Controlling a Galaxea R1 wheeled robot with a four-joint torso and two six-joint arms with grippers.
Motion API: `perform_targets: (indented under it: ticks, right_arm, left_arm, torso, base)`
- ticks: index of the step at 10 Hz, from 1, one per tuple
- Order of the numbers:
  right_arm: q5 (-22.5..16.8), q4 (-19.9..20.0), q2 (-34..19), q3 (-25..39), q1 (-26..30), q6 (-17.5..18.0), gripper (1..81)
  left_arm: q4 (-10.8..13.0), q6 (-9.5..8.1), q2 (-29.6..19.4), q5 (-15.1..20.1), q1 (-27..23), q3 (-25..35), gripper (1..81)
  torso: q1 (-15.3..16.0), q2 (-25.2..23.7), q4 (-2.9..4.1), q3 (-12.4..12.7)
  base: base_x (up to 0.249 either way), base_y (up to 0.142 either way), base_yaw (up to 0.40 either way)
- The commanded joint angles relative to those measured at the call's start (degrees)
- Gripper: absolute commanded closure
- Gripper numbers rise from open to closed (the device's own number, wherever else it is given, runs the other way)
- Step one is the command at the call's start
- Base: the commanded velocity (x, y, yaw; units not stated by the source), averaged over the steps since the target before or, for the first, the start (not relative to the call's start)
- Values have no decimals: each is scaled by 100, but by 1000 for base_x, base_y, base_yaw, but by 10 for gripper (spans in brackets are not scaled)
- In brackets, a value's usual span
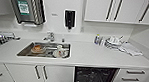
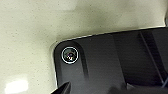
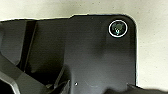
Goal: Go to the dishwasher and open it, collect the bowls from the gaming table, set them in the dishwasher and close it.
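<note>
since the dishwasher (image 1: 95, 77) gapes dark under the table (image 1: 89, 55), right of the sink (image 1: 44, 50), driving closer risks striking its door. i cannot tell either claw's state.

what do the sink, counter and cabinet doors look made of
Sink: looks like stainless steel, grey and shiny, with reflections on its walls.
Counter: a smooth white surface with a matte look, possibly laminate or solid surface; the look leaves it open.
Cabinet doors: flat white panels, likely painted or laminated board, with dark bar handles that could be metal.
</note>
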Motion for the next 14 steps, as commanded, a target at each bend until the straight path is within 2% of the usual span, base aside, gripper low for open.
perform_targets:
  ticks: [1,3,4,6,9,10,11,12,14]
  right_arm:
    - [-339,84,-14,12,142,29,10]
    - [-339,75,30,3,177,3,10]
    - [-339,58,21,-14,177,-6,10]
    - [-339,75,82,-14,168,12,10]
    - [-330,93,83,-14,195,12,10]
    - [-330,93,83,-14,186,12,10]
    - [-330,93,83,12,195,12,10]
    - [-330,93,91,12,195,12,10]
    - [-330,101,91,12,195,12,10]
  left_arm:
    - [35,59,165,242,-194,-239,10]
    - [35,68,156,242,-203,-239,10]
    - [35,59,156,242,-238,-239,10]
    - [52,68,173,295,-273,-239,10]
    - [52,77,173,295,-273,-239,10]
    - [52,77,173,295,-273,-247,10]
    - [52,77,182,295,-273,-247,10]
    - [52,77,174,295,-273,-239,10]
    - [52,77,182,295,-274,-239,10]
  torso:
    - [0,0,0,0]
    - [0,0,0,0]
    - [-369,573,0,2]
    - [-446,684,0,2]
    - [-820,1261,0,2]
    - [-957,1475,0,217]
    - [-1084,1676,0,563]
    - [-1165,1821,0,612]
    - [-1379,2151,0,916]
  base:
    - [0,0,0]
    - [0,0,0]
    - [0,0,0]
    - [0,0,0]
    - [0,0,0]
    - [0,0,0]
    - [0,0,0]
    - [0,0,0]
    - [0,0,0]
